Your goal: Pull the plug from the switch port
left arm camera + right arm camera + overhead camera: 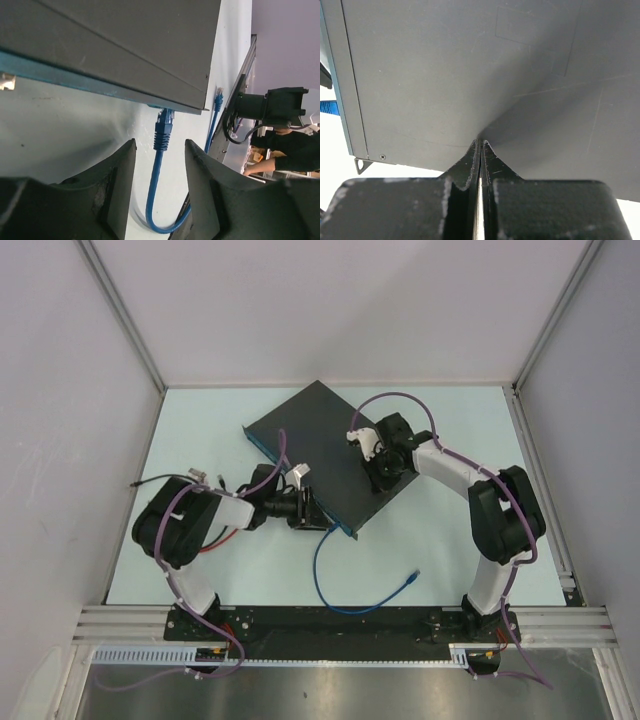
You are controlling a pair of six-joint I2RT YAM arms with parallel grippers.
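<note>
While right tool (480,143) rests closed on switch (470,65), parted left tool (160,143) faces plug (164,127).

Top view: we saw bright, even overhead light. The pale table (200,430) read almost washed out, and shadows under the arms were short and soft. The switch (320,440) lid came out flat and dark with little surface detail.

Left wrist view: the left gripper's fingers (120,190) were dim and soft, out of focus, while the plug (163,131) looked fairly sharp. We noted a soft grey shadow on the table under the switch edge.

Right wrist view: the right gripper's fingers (462,172) were near black and underexposed. A broad shadow wedge spread over the lid from them. The table strips were blown out white.
</note>
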